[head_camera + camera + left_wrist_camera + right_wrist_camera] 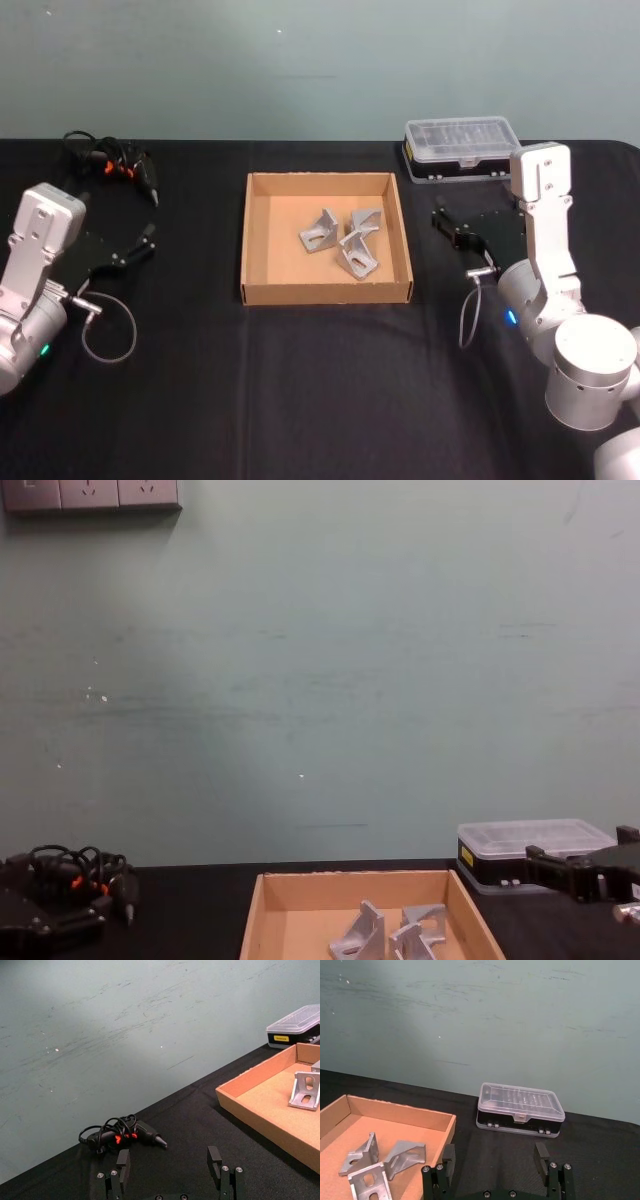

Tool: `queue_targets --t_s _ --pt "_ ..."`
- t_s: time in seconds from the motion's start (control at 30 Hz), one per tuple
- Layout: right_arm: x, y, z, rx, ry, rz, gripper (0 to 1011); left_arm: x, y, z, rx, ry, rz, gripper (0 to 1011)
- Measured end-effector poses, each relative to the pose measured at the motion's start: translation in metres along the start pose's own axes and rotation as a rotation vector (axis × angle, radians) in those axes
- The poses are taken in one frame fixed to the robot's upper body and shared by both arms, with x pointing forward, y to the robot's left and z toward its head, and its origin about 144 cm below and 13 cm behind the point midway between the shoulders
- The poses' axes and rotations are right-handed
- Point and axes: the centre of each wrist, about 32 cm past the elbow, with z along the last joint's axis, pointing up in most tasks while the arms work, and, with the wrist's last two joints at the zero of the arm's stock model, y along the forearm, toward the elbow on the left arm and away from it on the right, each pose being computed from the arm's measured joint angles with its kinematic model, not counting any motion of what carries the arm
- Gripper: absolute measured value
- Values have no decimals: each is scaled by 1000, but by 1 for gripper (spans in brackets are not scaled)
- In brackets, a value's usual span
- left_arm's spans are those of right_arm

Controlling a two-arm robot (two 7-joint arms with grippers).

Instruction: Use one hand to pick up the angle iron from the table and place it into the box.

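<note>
Three angle irons [341,241] already inside the box [256,240], bunched toward its right half, one leaning against another; none seen lying loose on the black counter [320,380]. By that layout, probably at the tail end of the task, with placing done and both arms drawn back to either side of the box. Left gripper [171,1170] low over the counter to the left of the box, jaws spread wide and holding nothing, aimed toward the tangle of black cables with orange bits [122,1136] near the back edge. Right gripper [495,1167] low to the right of the box, jaws likewise spread wide and empty, facing the black plastic case with clear lid [520,1109] and the box's near corner. If another bracket should turn up outside the box: best taken by one arm only, the nearer one; come down from above with jaws parted as now, close across a flat flange rather than the diagonal rib, lift clear of the low cardboard wall before crossing it, and release over the bare tan floor at the left of the box rather than onto the pile, so as not to knock the leaning piece. Otherwise: keep both arms clear of the walls and leave the cables and the case alone.
</note>
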Motion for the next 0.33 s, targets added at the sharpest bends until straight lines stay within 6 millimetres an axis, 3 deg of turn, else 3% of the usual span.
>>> queue_targets --t_s 0.33 --pt "0 0 0 0 0 -1 1000 0 0 0 0 0 0 1012"
